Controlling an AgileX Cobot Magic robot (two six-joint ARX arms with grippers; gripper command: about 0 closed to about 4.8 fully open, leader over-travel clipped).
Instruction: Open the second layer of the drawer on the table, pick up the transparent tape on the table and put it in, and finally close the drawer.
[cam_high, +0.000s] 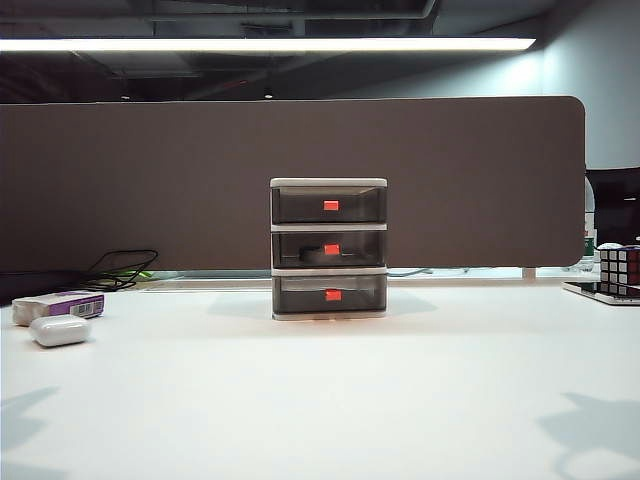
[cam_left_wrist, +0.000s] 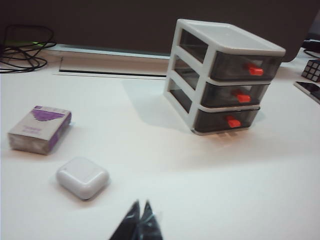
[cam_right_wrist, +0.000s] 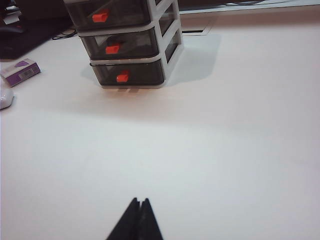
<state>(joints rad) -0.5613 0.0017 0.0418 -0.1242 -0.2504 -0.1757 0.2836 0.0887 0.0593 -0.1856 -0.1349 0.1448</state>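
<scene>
**Pincer status: both closed, both raised above the desk**

Left pincer (cam_left_wrist: 141, 212): in the left wrist view only the two dark fingertips show. They lie pressed together to a single point, with no gap between them and nothing held. The tips hang above the desk (cam_left_wrist: 210, 190), apart from its surface.

Right pincer (cam_right_wrist: 139, 207): in the right wrist view the two dark fingertips likewise meet along a thin seam. The jaws are closed and empty. The tips hang above the desk, clear of it.

Exterior view: neither arm nor pincer appears. Only their soft shadows fall on the desk's two near corners.
</scene>
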